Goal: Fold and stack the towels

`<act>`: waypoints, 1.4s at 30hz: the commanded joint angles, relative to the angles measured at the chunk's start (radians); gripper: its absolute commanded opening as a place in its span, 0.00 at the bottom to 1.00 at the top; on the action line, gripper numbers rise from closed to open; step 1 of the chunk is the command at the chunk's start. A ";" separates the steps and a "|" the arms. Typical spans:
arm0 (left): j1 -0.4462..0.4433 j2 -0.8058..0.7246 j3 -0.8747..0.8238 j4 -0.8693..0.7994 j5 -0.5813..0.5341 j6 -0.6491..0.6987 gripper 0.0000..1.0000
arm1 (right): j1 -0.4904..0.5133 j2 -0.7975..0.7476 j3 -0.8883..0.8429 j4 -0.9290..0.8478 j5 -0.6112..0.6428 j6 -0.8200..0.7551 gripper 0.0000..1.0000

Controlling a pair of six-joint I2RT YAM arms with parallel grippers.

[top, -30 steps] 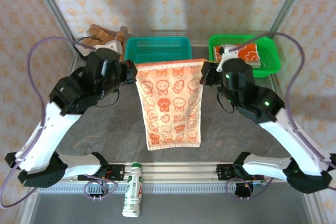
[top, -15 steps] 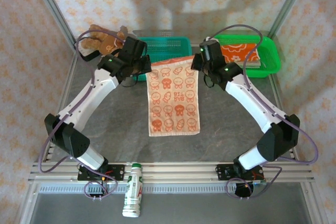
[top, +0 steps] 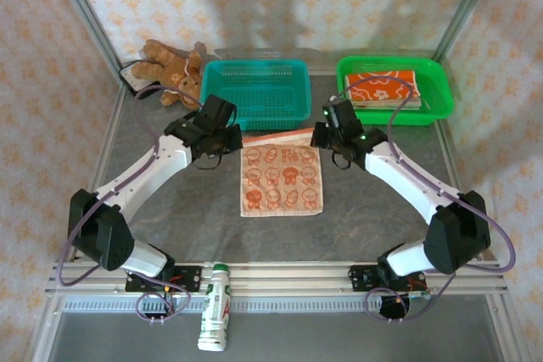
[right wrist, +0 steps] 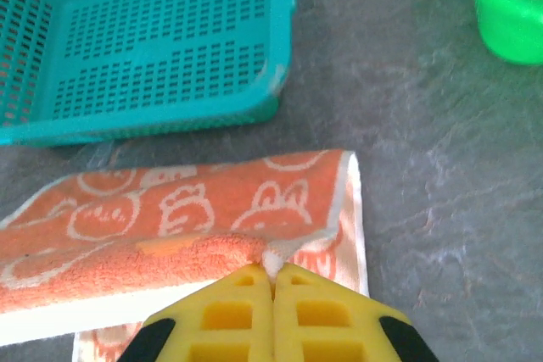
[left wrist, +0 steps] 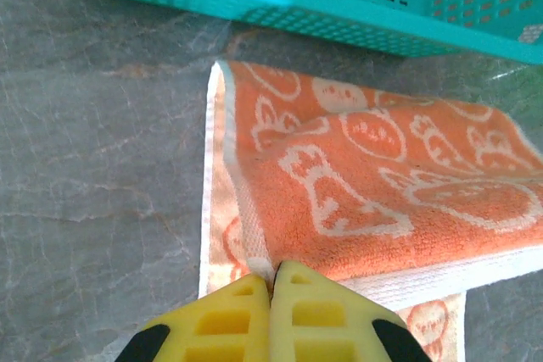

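An orange towel [top: 281, 180] with white cartoon prints lies on the grey table [top: 170, 218] in front of the teal basket [top: 254, 91], its far end doubled over toward me. My left gripper [top: 233, 137] is shut on the folded end's left corner; in the left wrist view the towel [left wrist: 373, 184] runs out from my left gripper [left wrist: 276, 273]. On the right corner my right gripper [top: 321, 135] is shut, its yellow tips pinching the towel [right wrist: 195, 209] at my right gripper [right wrist: 272, 267]. Folded towels [top: 383, 88] lie stacked in the green basket [top: 441, 99].
A brown teddy bear [top: 170, 69] lies at the back left beside the teal basket. A white bottle [top: 215, 307] lies on the front rail. Metal frame posts stand at both sides. The teal basket's rim [left wrist: 356, 27] is close beyond the towel.
Both arms have gone from holding the towel hanging high to lowering it onto the table. Its lower part now lies flat and the held end is folded down toward the front.
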 commanded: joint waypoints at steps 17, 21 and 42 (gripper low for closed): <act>-0.163 -0.197 -0.374 0.106 -0.049 -0.255 0.00 | 0.092 -0.196 -0.296 -0.030 -0.001 0.113 0.00; -0.196 -0.214 -0.415 0.094 -0.066 -0.292 0.00 | 0.112 -0.244 -0.353 -0.043 -0.001 0.139 0.00; -0.337 -0.209 -0.579 0.169 -0.087 -0.456 0.00 | 0.159 -0.271 -0.535 -0.050 -0.065 0.249 0.01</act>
